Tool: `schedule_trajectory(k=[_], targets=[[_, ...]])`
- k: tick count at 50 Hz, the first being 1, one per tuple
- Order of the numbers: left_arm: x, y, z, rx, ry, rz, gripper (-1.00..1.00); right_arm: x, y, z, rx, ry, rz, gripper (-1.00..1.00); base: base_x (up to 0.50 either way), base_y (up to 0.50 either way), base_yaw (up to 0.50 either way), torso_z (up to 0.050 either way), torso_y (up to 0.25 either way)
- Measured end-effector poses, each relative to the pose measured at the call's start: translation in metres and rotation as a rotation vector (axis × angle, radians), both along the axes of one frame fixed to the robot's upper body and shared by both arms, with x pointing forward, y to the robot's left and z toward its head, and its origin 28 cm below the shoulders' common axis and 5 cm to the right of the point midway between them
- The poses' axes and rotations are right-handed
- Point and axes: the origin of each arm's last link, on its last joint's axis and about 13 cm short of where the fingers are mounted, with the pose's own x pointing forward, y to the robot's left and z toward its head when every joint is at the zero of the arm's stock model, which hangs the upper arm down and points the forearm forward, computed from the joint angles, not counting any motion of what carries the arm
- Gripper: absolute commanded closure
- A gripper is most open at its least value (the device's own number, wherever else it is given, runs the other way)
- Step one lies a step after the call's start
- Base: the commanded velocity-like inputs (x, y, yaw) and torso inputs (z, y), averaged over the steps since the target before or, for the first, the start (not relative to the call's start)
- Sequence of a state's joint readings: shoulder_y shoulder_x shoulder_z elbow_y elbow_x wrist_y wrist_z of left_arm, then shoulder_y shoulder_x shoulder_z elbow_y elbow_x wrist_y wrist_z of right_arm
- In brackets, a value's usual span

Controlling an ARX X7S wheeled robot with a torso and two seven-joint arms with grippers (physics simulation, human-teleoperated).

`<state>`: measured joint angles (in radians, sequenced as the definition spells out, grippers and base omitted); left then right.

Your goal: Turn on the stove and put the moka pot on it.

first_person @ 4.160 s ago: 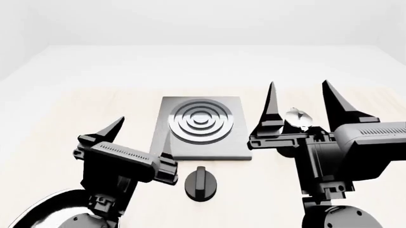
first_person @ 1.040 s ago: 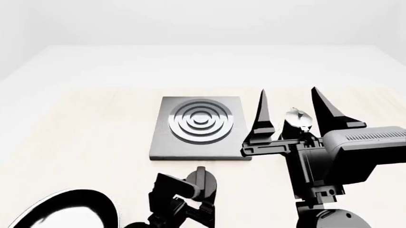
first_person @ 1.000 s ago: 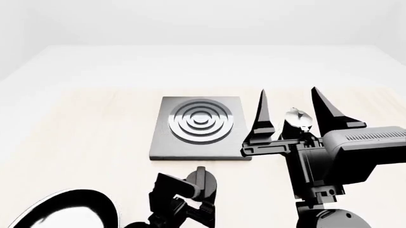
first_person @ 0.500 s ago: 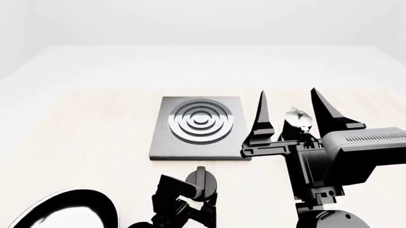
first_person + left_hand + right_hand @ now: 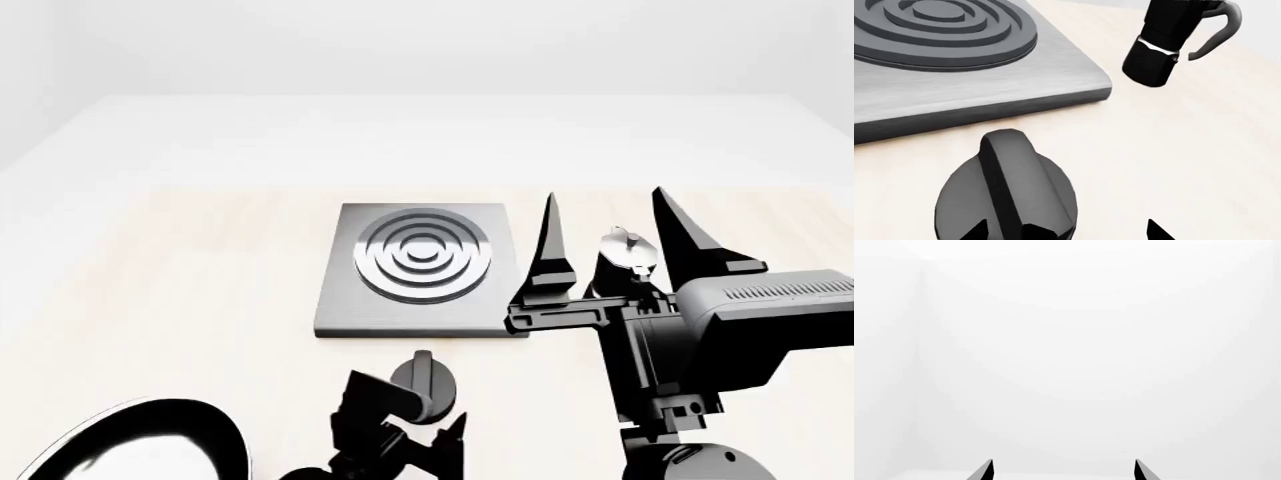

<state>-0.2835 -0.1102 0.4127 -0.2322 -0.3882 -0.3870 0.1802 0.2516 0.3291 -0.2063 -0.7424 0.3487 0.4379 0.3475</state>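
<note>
Nearest you, at the table's front edge on your left, sits a round black frying pan with a glossy inside (image 5: 134, 445), only partly in the head view. Just beside it your left gripper (image 5: 400, 435) hangs low over the small black round knob with a raised ridge (image 5: 423, 385). In the left wrist view the two black fingertips (image 5: 974, 231) stand apart, one at the knob's near rim and the other off to the side over bare wood, so the claw is spread wide and clamps nothing; whether the near tip touches the knob (image 5: 1006, 192) you cannot tell.

Beyond the knob, a little apart from it, lies the flat square dark-grey metal stove plate with raised concentric rings (image 5: 420, 265) on the pale wooden tabletop (image 5: 160, 290).

Your right gripper (image 5: 607, 235) is held high at the plate's right side, its two pointed black fingers (image 5: 550, 250) aimed away from you and parted, gripping nothing. Between them the head view shows the shiny silver lid of the small black moka pot (image 5: 627, 250). The left wrist view shows that pot (image 5: 1164, 42) standing on the wood near the plate's corner, not on the burner, its handle turned away from the plate (image 5: 974, 70).

The right wrist view shows only two dark fingertips (image 5: 984, 471) before a plain white wall (image 5: 1067, 340).
</note>
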Motion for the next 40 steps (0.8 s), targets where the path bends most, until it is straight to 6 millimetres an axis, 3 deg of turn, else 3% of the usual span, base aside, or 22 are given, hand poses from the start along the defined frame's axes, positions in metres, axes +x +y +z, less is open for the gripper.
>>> schedule_trajectory(k=[40], targets=[[0.0019, -0.007, -0.0013, 0.088, -0.026, -0.063, -1.0, -0.0006, -0.0011, -0.0031, 0.009, 0.006, -0.001, -1.0, 0.0, 0.0, 0.0, 0.0, 0.0]])
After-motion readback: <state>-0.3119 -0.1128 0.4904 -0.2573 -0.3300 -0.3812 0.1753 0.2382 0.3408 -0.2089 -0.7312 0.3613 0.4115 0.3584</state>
